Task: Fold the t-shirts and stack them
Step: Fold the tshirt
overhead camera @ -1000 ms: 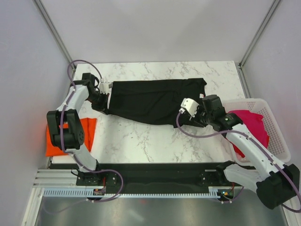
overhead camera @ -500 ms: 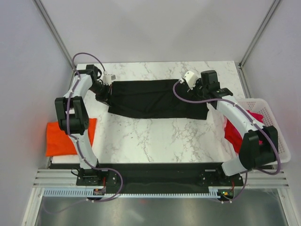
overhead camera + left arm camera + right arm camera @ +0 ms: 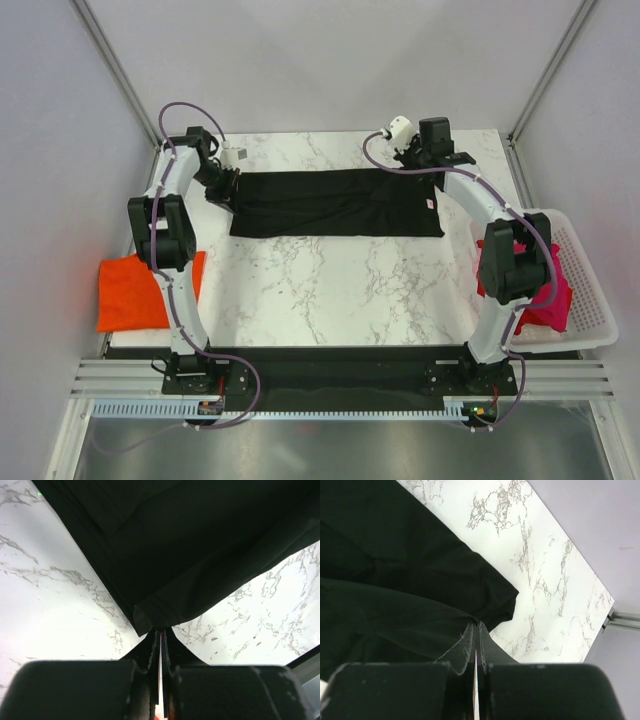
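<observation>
Top view: the black t-shirt is lying stretched flat across the far part of the desk. The left hand is gripping its left end, and the right hand its far right corner. The orange t-shirt is lying at the near left corner. The magenta-pink t-shirt is sitting in the white basket.

Left wrist view: the jaws are clamping a rolled black fold.

Right wrist view: the jaws are pinching a black edge.

We see the spread shirt across the far bench, the folded shirt at its near-left edge, and the third shirt in the basket on the right.
</observation>
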